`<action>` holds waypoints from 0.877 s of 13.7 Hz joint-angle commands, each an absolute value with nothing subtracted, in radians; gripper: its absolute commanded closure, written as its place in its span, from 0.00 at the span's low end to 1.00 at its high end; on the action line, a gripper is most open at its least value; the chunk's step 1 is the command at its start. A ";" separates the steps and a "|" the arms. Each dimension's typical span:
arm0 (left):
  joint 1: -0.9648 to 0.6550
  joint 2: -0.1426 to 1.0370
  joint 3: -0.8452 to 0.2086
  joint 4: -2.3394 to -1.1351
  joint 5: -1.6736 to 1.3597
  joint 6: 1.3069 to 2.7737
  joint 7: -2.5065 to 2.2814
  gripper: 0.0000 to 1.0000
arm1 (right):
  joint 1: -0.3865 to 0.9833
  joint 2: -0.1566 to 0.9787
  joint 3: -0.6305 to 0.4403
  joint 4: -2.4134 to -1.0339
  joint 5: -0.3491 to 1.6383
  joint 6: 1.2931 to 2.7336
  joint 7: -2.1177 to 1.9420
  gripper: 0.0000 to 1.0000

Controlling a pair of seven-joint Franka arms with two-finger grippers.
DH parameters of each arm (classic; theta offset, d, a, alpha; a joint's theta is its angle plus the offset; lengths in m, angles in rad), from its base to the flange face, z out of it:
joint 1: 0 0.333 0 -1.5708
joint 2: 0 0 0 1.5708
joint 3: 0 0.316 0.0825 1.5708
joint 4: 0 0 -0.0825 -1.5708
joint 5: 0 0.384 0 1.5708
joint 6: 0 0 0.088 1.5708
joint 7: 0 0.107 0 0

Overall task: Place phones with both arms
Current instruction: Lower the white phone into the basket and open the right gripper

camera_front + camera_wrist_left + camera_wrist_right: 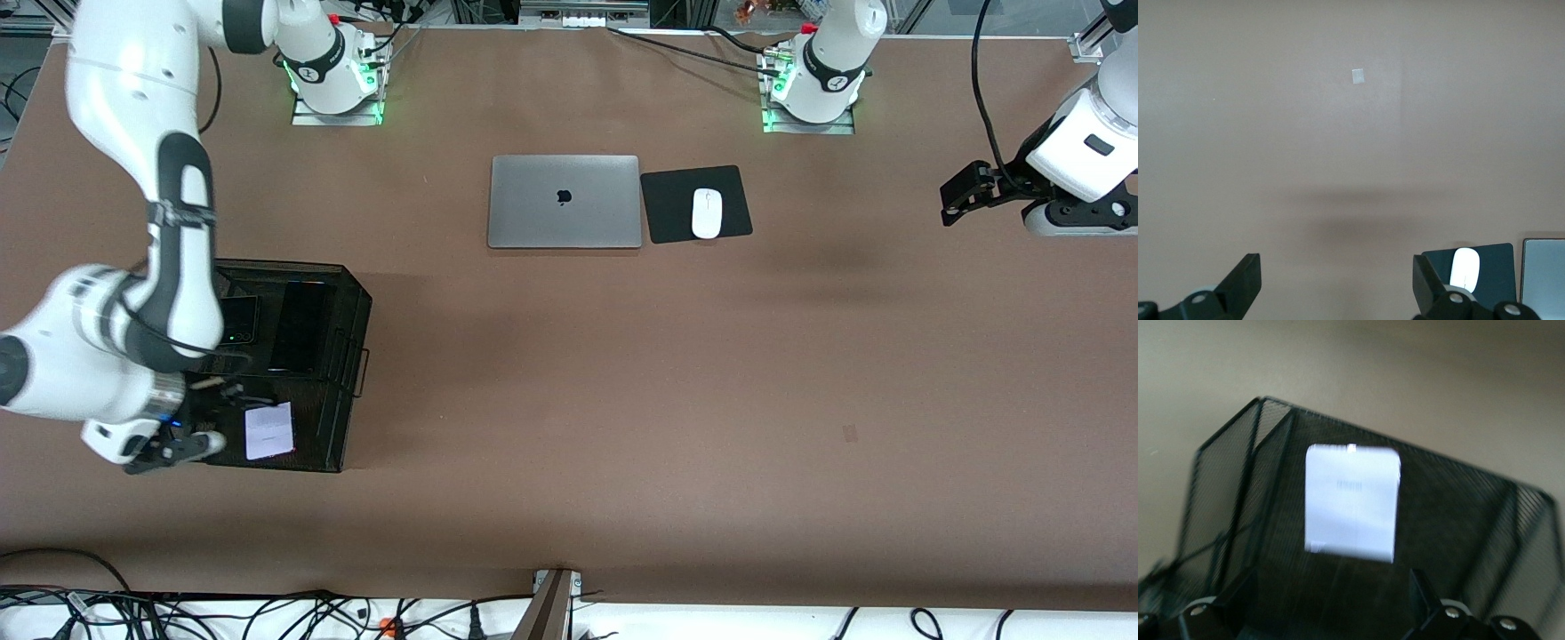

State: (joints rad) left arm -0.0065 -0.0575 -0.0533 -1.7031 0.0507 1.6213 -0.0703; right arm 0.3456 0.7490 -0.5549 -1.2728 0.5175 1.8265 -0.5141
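black mesh basket [1451, 500] holds lilac phone [1351, 500] beside open right pincer [1328, 603].

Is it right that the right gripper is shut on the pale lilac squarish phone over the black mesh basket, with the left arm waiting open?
Not quite. The right gripper is open; the pale lilac squarish phone lies released in the black mesh basket, as the right wrist view shows. The rest stands: the left gripper waits open over bare table.
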 commanded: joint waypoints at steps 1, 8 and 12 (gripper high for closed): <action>0.000 -0.057 -0.054 -1.690 0.038 1.615 -0.049 0.00 | 0.425 0.603 -0.610 -1.302 0.407 1.699 -0.422 0.00; -0.014 -0.057 -0.067 -1.680 0.040 1.615 -0.060 0.00 | 0.535 0.326 -0.618 -1.365 0.129 1.511 -0.253 0.00; 0.002 -0.057 -0.075 -1.677 0.038 1.612 -0.052 0.00 | 0.478 0.172 -0.551 -1.507 0.048 1.554 -0.190 0.00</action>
State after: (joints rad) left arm -0.0111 -0.0576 -0.0814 -1.6950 0.0507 1.6227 -0.0713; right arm 0.5174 0.2841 -0.6095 -1.3814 0.0955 1.5088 -0.2255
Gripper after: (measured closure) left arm 0.000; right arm 0.000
